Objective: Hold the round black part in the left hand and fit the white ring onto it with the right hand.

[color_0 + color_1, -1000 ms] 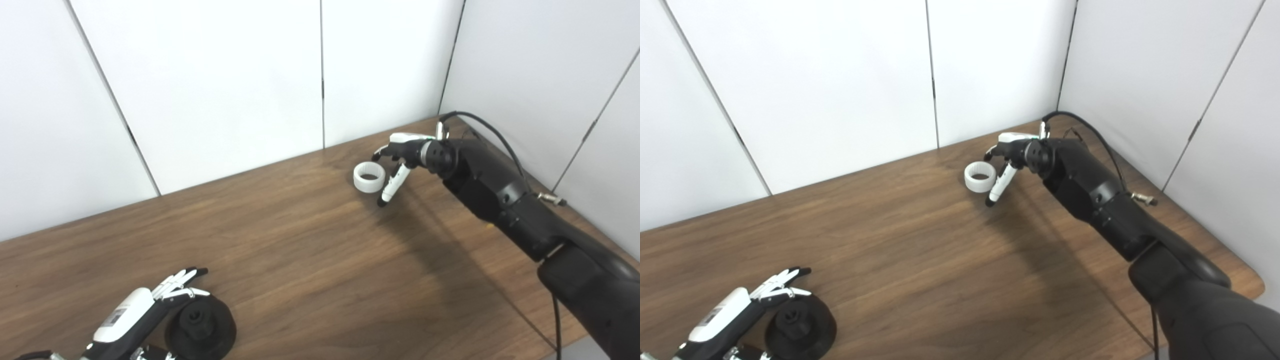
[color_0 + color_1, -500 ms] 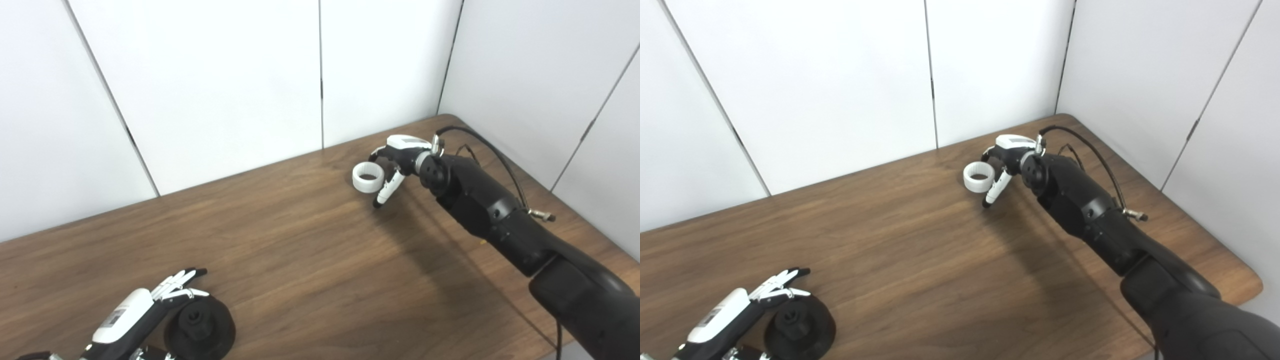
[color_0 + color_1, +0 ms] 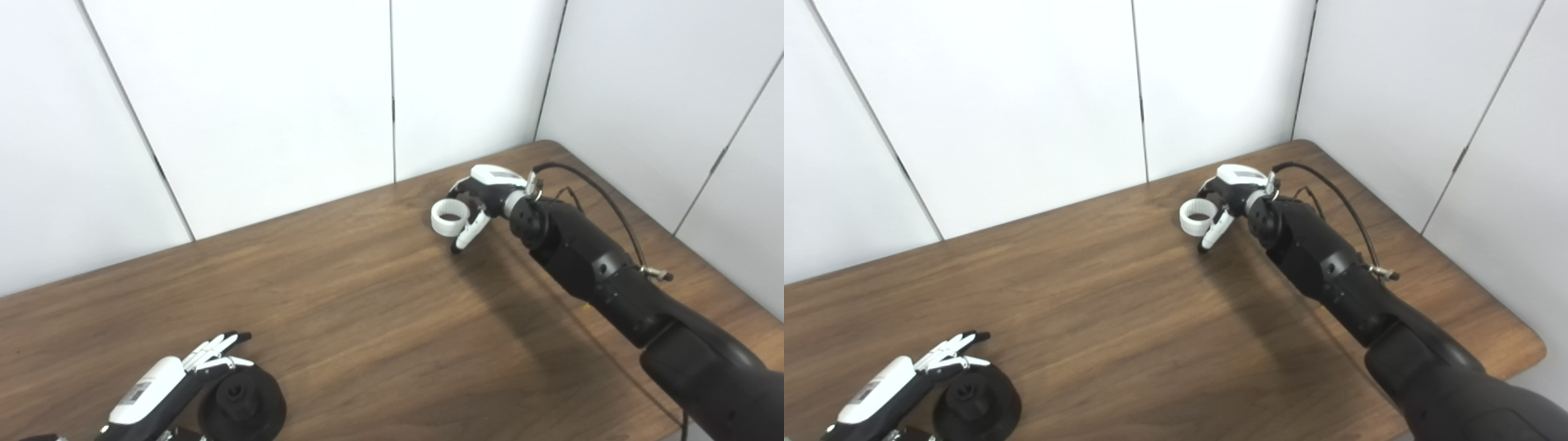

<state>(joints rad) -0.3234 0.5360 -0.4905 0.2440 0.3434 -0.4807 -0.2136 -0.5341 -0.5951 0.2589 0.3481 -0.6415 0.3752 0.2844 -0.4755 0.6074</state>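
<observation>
Both hands sit at opposite ends of the table (image 3: 380, 318): the right hand (image 3: 481, 199) is at the far right, fingers curled around the white ring (image 3: 449, 218), thumb on its near side, though a firm pinch cannot be confirmed. The ring's hole faces up. The left hand (image 3: 165, 383) lies at the near left, fingers spread against the round black part (image 3: 242, 407), well apart from the ring.
</observation>
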